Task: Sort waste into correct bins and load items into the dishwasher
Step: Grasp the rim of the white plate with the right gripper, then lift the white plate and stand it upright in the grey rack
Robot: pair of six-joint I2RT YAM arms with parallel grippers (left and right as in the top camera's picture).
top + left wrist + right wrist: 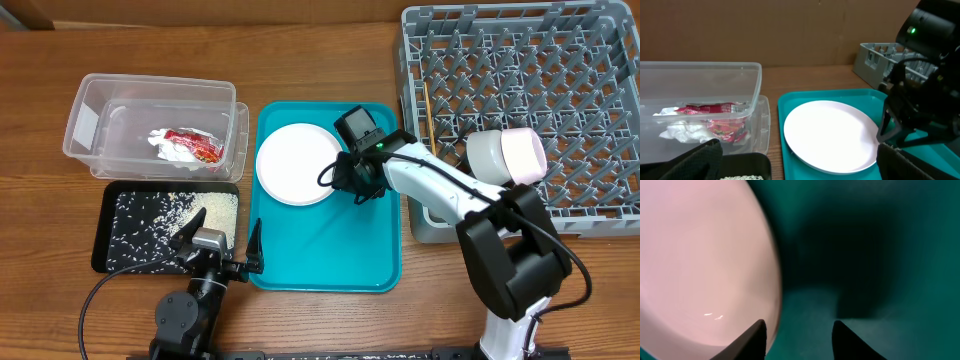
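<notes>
A white plate [295, 163] lies on the teal tray [330, 250]. My right gripper [350, 175] is open at the plate's right rim. In the right wrist view its fingers [800, 330] straddle the rim of the plate [700, 265], one over the plate and one over the tray. The red-and-white wrapper [190, 145] lies in the clear tub [90, 100]. Rice [165, 220] lies in the black tray [110, 200]. A white bowl [505, 155] and chopsticks [425, 110] are in the grey rack [560, 60]. My left gripper [222, 240] is open and empty, raised at the front between the black and teal trays.
The left wrist view shows my open fingers [800, 170], the plate [830, 135], the tub [755, 90] with the wrapper [715, 120], and the right arm [920, 100] at the plate's right edge. The rack fills the table's right side.
</notes>
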